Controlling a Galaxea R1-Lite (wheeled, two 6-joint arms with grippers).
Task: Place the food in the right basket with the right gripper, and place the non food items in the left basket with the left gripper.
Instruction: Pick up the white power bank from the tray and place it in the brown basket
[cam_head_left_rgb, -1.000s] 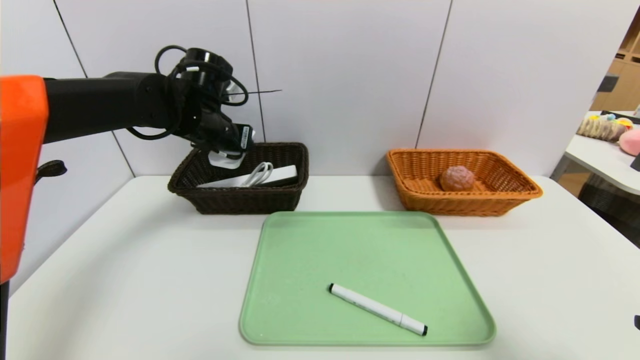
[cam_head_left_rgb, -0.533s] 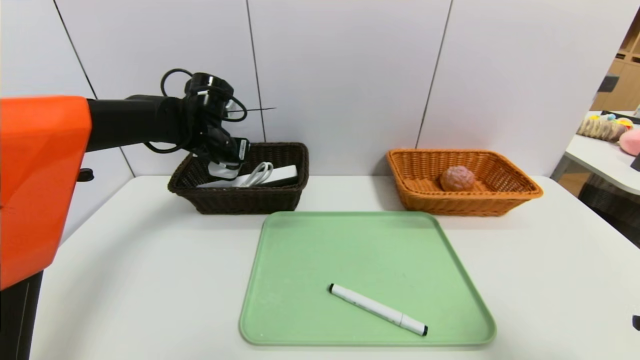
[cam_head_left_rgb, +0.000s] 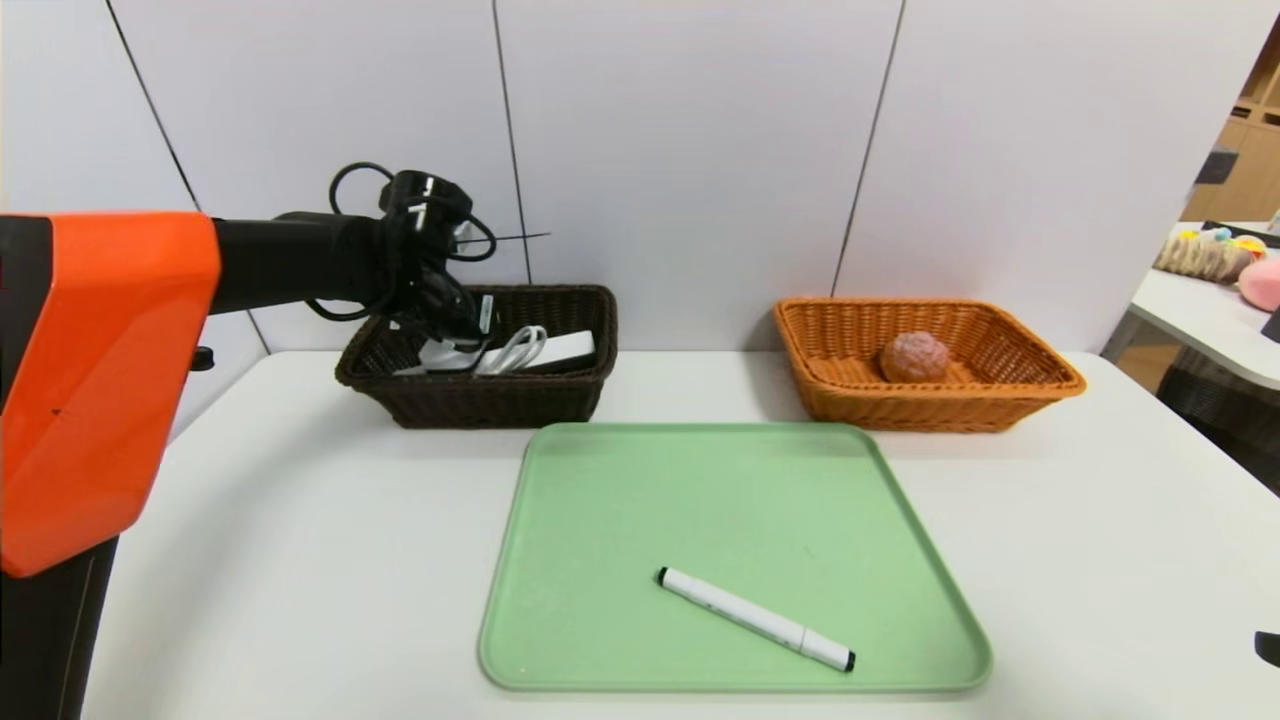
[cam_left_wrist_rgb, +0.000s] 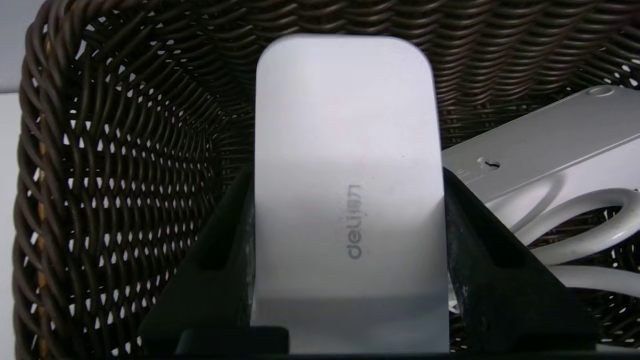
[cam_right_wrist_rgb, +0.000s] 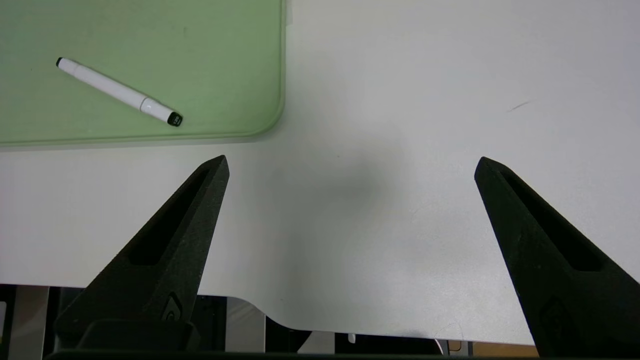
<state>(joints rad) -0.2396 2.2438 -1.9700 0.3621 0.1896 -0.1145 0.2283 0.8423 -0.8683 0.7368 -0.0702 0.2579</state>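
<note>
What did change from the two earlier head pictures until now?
The left gripper came down into the dark basket, carrying the white Deli-branded block between its jaws; they are now opening. The power strip, marker, green tray and the bun-like food in the orange basket stayed put.

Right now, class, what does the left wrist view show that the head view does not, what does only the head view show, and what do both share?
Only the left wrist view: the grey "deli" lettering on the white rounded plastic block between the left gripper's black fingers.

Only the head view: the orange wicker basket, green plastic tray and white marker pen.

Both: the dark brown wicker basket and white power strip.
</note>
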